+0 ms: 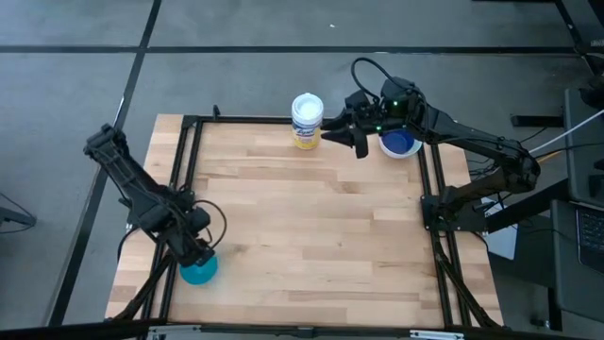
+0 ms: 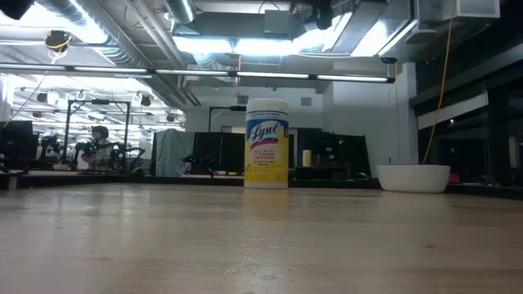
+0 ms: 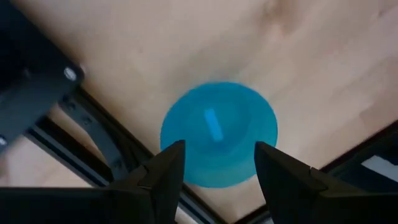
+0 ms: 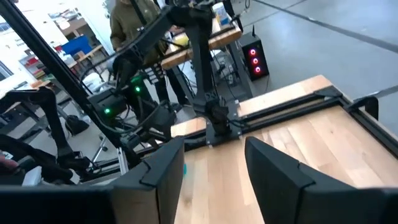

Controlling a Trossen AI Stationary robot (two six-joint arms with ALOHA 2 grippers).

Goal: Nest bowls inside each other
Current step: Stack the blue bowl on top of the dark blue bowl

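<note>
Now, pick-up stage: left claw (image 3: pixel 214 168) hovers above the upturned teal bowl (image 1: pixel 199 270) at the counter's (image 1: pixel 302 227) near-left corner, fingers partly open, holding nothing; next it should descend and close. Right claw (image 1: pixel 360 142), open and empty, hangs beside the blue-lined white bowl (image 1: pixel 400 144) at far right.

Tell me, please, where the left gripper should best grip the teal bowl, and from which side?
Probably the rim, from above. The teal bowl lies near the table's front-left corner, apparently upside down, so its sloping sides may slip. The left gripper hangs above it, open, its fingers astride the near edge.
</note>
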